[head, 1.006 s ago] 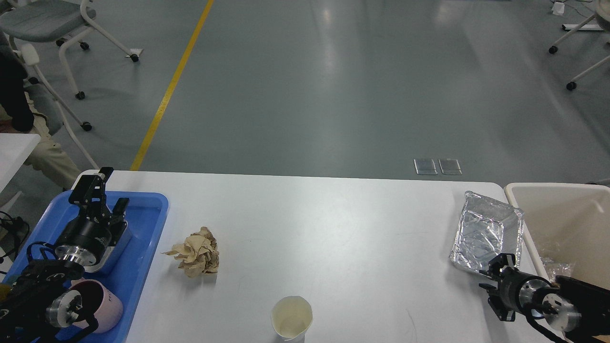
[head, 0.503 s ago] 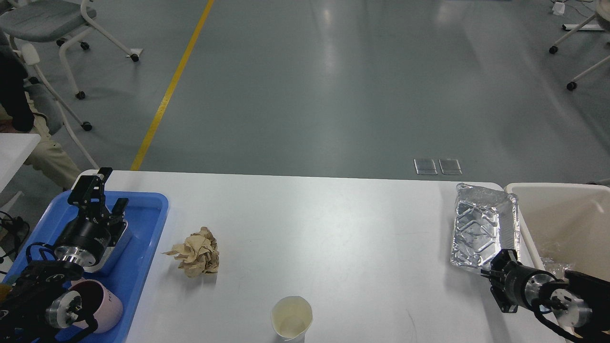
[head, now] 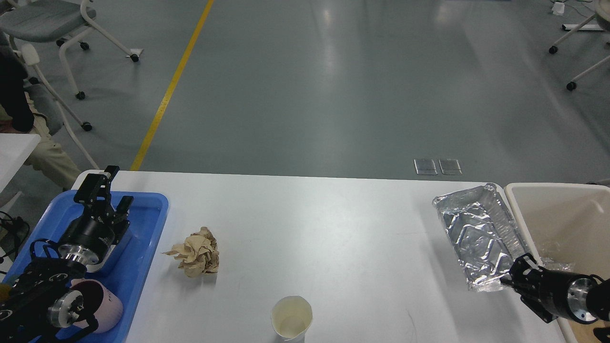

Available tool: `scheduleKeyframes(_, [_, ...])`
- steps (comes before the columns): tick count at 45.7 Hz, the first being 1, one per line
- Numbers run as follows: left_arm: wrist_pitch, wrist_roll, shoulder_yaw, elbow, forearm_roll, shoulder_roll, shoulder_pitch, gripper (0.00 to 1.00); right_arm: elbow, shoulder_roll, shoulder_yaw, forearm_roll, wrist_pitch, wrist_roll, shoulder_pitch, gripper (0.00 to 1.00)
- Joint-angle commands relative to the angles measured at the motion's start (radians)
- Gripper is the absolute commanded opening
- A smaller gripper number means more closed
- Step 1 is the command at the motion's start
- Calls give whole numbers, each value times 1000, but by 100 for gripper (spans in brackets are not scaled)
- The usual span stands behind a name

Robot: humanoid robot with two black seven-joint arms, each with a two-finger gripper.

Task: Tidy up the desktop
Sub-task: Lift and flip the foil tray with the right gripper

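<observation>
The white desktop [head: 333, 228] fills the lower half of the head view. On it lie a crumpled brown paper ball [head: 195, 251] at left and an open paper cup [head: 291, 317] at the front middle. My right gripper [head: 514, 274] is shut on the near corner of a silver foil tray [head: 479, 236], held tilted at the table's right edge beside the cream bin [head: 562, 214]. My left gripper [head: 113, 190] is open and empty above the blue tray [head: 147, 238].
A pink mug [head: 102, 305] lies in the blue tray's near end, partly behind my left arm. A pale box [head: 113, 250] sits under the left wrist. Clear plastic wrap lies inside the bin. Chairs stand on the floor beyond the table.
My right gripper has risen and turned, and the foil tray has lifted and swung with it. My left gripper has barely moved.
</observation>
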Motion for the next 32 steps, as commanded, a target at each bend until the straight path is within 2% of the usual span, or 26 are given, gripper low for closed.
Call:
scheduleKeyframes(1, [-3,0,1,0,5,4,0,96,30,-8,-53,-134,0,18,11,0])
scheduleKeyframes(12, [-3,-2,1,-1,8,7,1,96,38,-9,-170,-324,-3,55,81,0])
scheduleKeyframes(19, [-3,-20,2,-5,8,7,1,96,39,-15,-254,-340,0,61,176,0])
scheduleKeyframes(23, [-3,-23,4,-5,8,7,3,96,55,-58,-297,-340,7,61,238,0])
scheduleKeyframes(32, [-5,-34,7,-5,8,2,5,96,114,-156,-314,-343,99,70,311,0])
